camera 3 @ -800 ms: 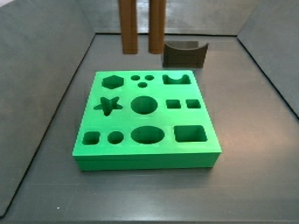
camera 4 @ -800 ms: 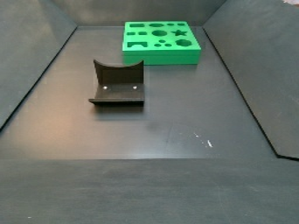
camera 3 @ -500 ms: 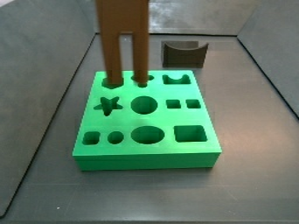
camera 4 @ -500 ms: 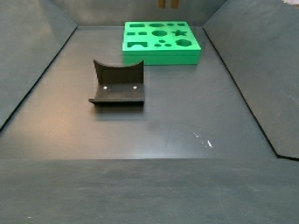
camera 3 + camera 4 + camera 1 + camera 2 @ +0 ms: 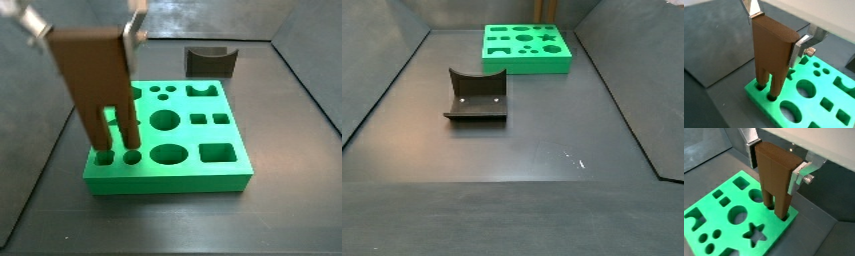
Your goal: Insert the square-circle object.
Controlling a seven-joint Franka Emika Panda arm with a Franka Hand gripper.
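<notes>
- Gripping the square-circle object (image 5: 773,45) by its flat top, the pincer (image 5: 774,163) sits clamped on both narrow end faces, silver fingers (image 5: 804,44) pressing either side in both wrist views.
- Looks rigid and wood-like, fairly light; smooth faces may slip, so the high flat slab seems the sensible hold.
- Stands upright over the green board (image 5: 227,180), leg tips at or just inside the square and round holes at the board's 7 o'clock corner in a side view; depth cannot be told.
- Remaining holes (star (image 5: 754,234), large circles, hexagon, small squares) appear empty.
- Rests well apart on the dark surface (image 5: 543,140): the fixture (image 5: 476,95), holding nothing.
</notes>
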